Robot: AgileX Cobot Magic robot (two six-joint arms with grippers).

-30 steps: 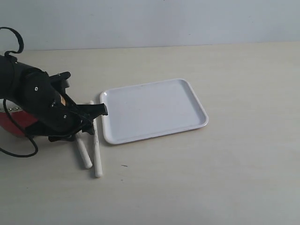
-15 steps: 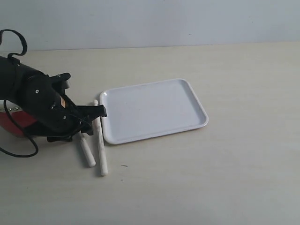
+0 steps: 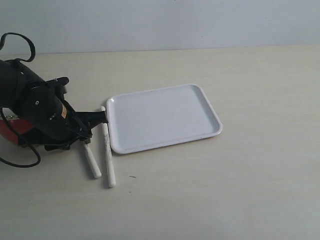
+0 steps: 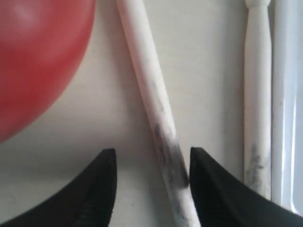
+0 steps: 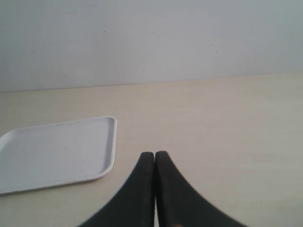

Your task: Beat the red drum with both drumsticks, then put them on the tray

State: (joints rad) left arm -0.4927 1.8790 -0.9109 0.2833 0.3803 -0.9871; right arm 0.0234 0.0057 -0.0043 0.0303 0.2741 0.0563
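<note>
The red drum (image 3: 11, 131) is mostly hidden behind my left arm; its glossy side (image 4: 38, 56) fills a corner of the left wrist view. Two cream drumsticks lie on the table between drum and tray: one (image 3: 92, 162) (image 4: 151, 109) nearer the drum, the other (image 3: 107, 150) (image 4: 258, 94) right along the rim of the white tray (image 3: 162, 117) (image 4: 286, 104). My left gripper (image 3: 91, 131) (image 4: 151, 158) is low and open, straddling the nearer stick, which rests close against one finger. My right gripper (image 5: 155, 156) is shut and empty, short of the tray (image 5: 57, 146).
The pale table runs to a plain wall behind. The right arm does not show in the exterior view. A black cable (image 3: 20, 162) loops on the table under the left arm.
The left arm has drawn back slightly toward the left. The stick beside the tray has shifted a little closer to the tray's rim.
</note>
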